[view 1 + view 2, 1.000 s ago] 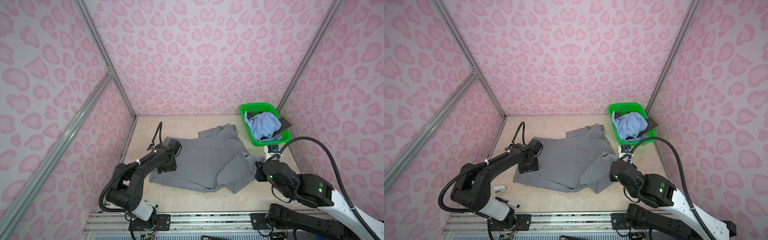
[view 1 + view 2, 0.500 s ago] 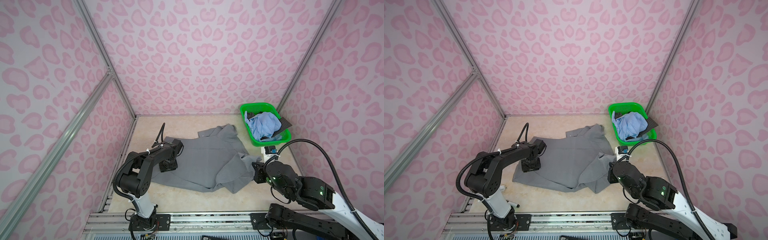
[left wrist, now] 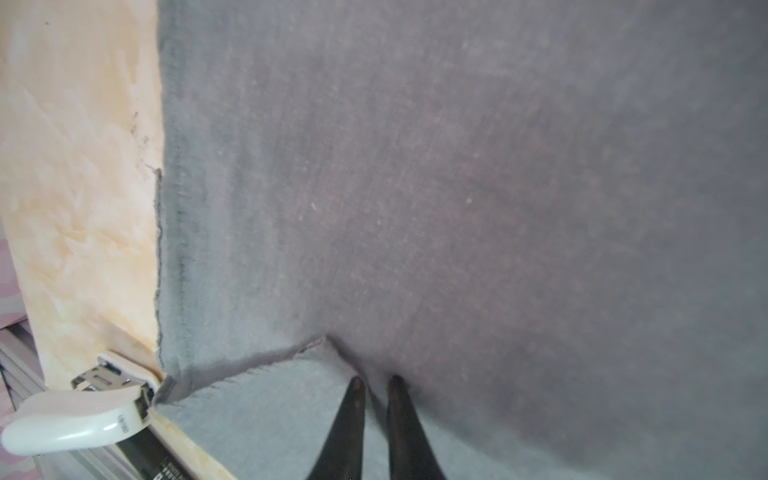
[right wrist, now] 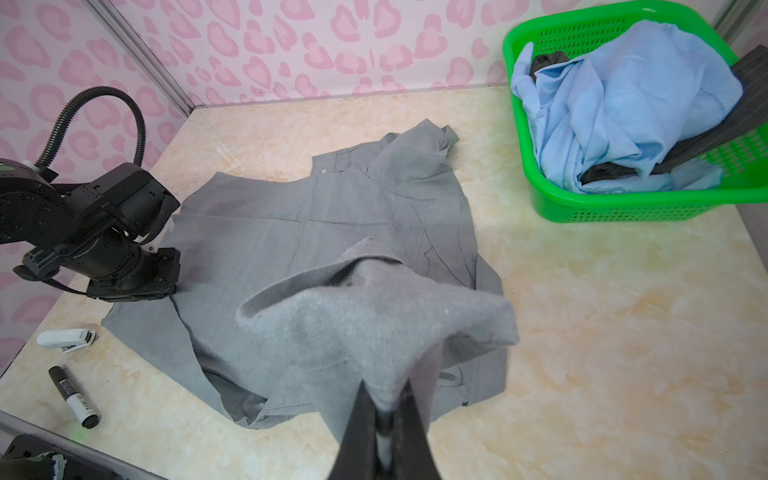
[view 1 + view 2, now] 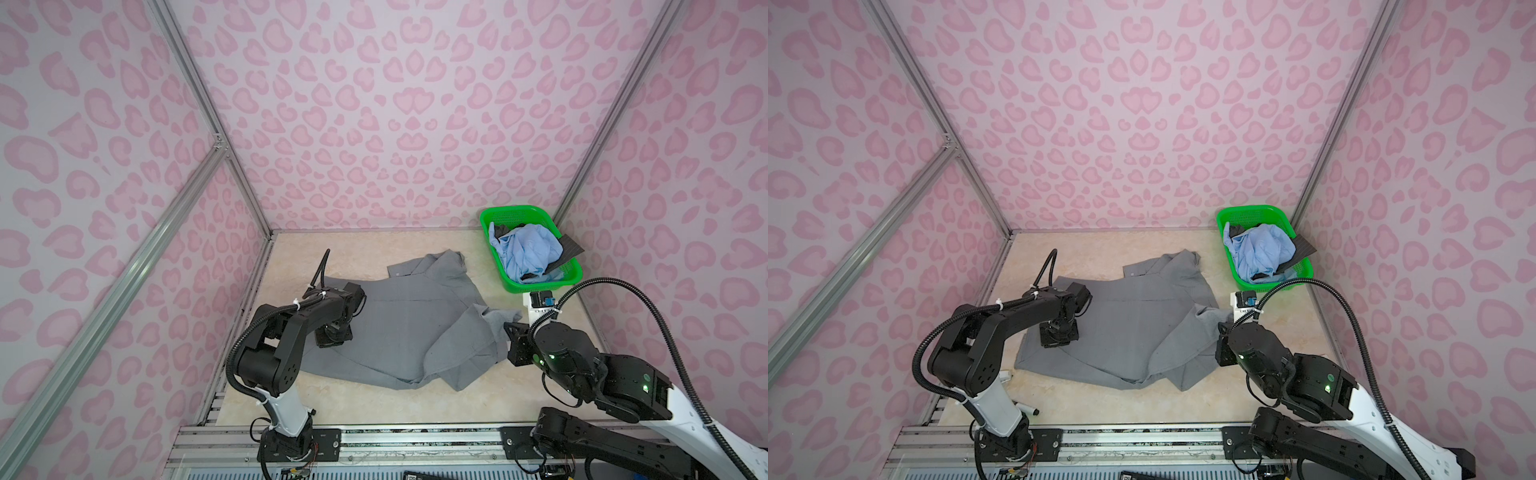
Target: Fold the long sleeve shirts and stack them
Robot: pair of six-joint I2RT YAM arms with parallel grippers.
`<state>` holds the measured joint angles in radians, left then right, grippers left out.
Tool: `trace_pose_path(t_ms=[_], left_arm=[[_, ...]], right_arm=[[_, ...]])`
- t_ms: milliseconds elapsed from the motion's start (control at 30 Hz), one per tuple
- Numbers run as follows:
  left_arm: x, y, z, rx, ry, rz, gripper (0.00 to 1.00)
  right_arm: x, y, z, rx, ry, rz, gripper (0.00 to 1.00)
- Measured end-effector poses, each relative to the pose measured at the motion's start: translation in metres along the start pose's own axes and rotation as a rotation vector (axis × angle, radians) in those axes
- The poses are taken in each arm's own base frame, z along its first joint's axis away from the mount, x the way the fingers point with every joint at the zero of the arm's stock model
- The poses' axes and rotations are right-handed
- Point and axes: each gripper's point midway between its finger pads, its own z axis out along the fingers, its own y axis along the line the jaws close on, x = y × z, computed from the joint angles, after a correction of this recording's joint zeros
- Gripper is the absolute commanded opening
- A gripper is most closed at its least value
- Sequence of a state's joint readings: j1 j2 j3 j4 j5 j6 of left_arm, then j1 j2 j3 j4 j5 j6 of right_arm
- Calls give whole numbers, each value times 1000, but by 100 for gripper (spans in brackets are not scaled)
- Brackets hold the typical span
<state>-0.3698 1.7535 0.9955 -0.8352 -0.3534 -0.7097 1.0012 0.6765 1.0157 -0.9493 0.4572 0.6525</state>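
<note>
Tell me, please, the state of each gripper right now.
Left gripper: shut, pinching the grey shirt near its edge.
Right gripper: shut on a lifted fold of the grey shirt.

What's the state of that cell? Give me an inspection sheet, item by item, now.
Surface: beige table, bare around the cloth.
Job's things: grey shirt spread, rumpled, not yet folded; light blue shirt and dark shirt bunched in green basket.
Clutter: white stapler and black marker at the table's left front.
Grippers: left gripper down on the grey shirt's left edge, jaws pinched on cloth; right gripper shut on a lifted fold.
Cables: left conduit and right conduit arch above the arms.
Surroundings: pink patterned walls, aluminium frame.
</note>
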Motion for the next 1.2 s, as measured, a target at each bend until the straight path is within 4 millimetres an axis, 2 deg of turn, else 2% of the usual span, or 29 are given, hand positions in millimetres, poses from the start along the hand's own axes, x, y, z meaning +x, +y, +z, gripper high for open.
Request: trace_pose_path(t_ms=[133, 267, 567, 667, 733, 767, 833, 900, 1000, 1100, 1200], left_arm=[[3, 0, -1, 7, 12, 1, 2], [2, 0, -6, 28, 1, -7, 2], [-5, 5, -34, 88, -53, -31, 2], [-4, 11, -36, 78, -52, -35, 26], [-2, 17, -31, 61, -39, -47, 50], [-1, 22, -27, 45, -29, -59, 54], [3, 30, -20, 22, -2, -78, 71], [5, 36, -15, 1, 13, -98, 77], [6, 39, -10, -15, 28, -101, 77], [7, 38, -1, -26, 54, -103, 73], [7, 36, 3, -32, 64, -94, 61]], right_arm=[[-2, -3, -2, 6, -15, 6, 0], [-2, -3, -2, 7, -14, 5, 0], [-3, -7, -4, 18, -24, 8, 0], [-3, -7, -4, 17, -23, 7, 0], [-2, -5, -3, 14, -19, 6, 0], [0, -5, -2, 13, -14, 1, 0], [2, -4, 0, 9, -7, -2, 0], [3, -3, 0, 4, -4, -8, 0], [5, -2, 1, -4, 2, -13, 0], [6, -1, 2, -8, 5, -17, 0], [7, -1, 2, -12, 7, -19, 0]])
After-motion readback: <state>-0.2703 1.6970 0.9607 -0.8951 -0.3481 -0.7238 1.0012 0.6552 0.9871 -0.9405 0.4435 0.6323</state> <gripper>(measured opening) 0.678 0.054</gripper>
